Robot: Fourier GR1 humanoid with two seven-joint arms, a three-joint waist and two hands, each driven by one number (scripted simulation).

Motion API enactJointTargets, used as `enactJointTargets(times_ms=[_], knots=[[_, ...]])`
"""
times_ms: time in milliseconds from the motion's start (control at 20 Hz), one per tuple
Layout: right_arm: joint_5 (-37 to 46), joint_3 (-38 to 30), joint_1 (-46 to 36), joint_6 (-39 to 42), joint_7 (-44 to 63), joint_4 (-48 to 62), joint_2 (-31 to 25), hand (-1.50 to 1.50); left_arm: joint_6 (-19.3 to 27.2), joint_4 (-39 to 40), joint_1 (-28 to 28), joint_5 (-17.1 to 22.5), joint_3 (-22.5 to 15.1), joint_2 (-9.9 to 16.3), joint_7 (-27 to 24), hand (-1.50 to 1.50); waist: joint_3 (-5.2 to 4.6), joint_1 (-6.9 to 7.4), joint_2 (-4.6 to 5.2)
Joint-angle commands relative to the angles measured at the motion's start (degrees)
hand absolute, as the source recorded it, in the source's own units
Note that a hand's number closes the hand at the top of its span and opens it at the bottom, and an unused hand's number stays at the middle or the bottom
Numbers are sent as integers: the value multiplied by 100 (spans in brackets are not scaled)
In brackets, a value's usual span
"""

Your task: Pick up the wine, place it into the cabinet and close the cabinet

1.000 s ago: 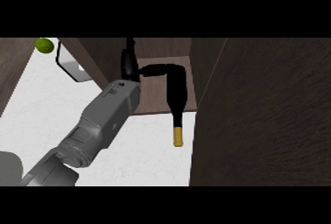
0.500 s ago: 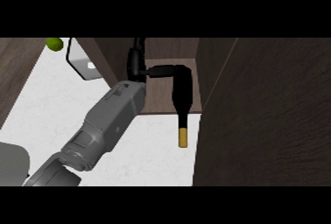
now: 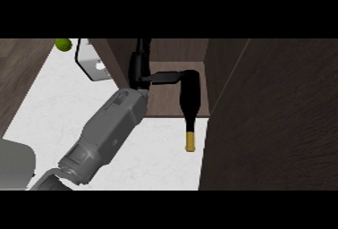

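One grey forearm (image 3: pixel 109 134) rises from the lower left of the head view and slants up toward the far side of the surface. At its end the black hand (image 3: pixel 142 71) points away from the robot, its thumb (image 3: pixel 165 77) jutting sideways to the right. It is the only arm showing, and which of the two it is cannot be told.

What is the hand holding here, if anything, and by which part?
The right hand holds the wine bottle by its dark body, near the base; the gold-capped neck points back toward the robot, free.
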Motion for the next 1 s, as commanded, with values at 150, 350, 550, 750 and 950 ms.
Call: enactJointTargets(times_ms=[150,350,550,750,950], knots=[[-327,-55,348,32,225,-985,-117,-150,384,-1639,877,-155,-361,77,693,-150,3,55,-24],[-330,98,300,-40,381,-1111,-107,-150,578,-2612,1656,-326,-732,-77,609,-150,0,59,-23],[-77,270,252,-157,412,-1118,-61,-150,221,-3684,2697,-300,-918,490,754,-150,-3,72,-15],[-205,147,409,-158,376,-1359,-153,-150,512,-4560,3364,-448,-1213,504,816,-150,-1,7,-4],[-121,169,330,-25,45,-857,-181,-150,1294,-5814,3932,-918,-1814,463,1185,-150,4,-2,18]])
